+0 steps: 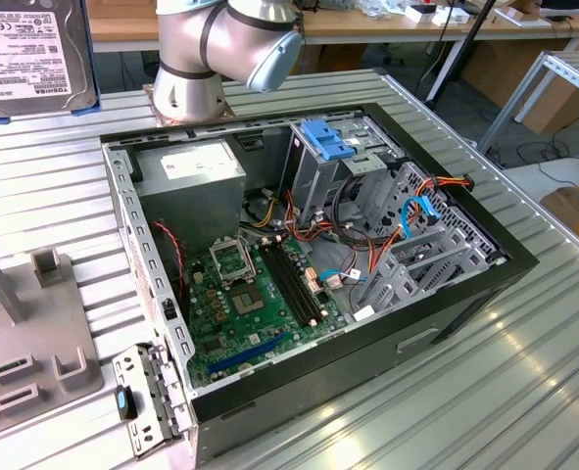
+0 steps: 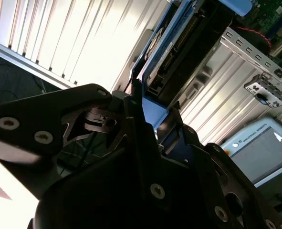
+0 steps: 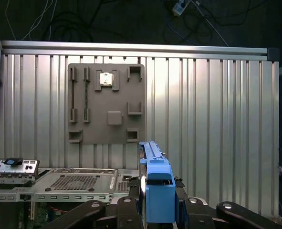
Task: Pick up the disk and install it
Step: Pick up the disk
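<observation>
the gripper [image 3: 157,207] pinches the disk [image 3: 157,183] edge-on by its blue rails, near the open computer case [image 1: 436,328].

Room over the board, clutter around

You have open air above the green motherboard [image 1: 216,308]; orange and red cables [image 1: 353,230], the grey metal drive cage [image 1: 313,186] and grey power-supply box [image 1: 191,171] hem it in. Clamped in your gripper [image 3: 157,207], the silver-grey disk with blue rails [image 1: 29,49] hangs clear of them.
</observation>
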`<move>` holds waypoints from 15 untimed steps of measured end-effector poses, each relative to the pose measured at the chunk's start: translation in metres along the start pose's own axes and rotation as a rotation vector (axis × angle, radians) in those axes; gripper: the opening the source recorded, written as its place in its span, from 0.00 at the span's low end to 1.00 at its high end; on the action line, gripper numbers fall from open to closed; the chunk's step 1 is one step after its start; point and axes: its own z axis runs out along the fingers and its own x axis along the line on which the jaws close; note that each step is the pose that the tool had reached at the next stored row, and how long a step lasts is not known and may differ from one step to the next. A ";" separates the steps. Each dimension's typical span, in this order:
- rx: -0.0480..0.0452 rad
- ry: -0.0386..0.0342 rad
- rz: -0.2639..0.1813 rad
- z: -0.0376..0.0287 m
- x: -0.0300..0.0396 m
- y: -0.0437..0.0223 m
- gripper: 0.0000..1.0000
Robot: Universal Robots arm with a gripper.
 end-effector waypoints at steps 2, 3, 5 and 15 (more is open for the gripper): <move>-0.0001 0.0000 0.000 -0.0002 0.0000 -0.0068 0.36; -0.0001 0.0000 0.000 -0.0002 0.0000 -0.0082 0.36; -0.0001 0.0000 0.000 -0.0004 0.0000 -0.0131 0.36; 0.0000 0.0000 0.000 -0.0007 -0.0004 -0.0259 0.36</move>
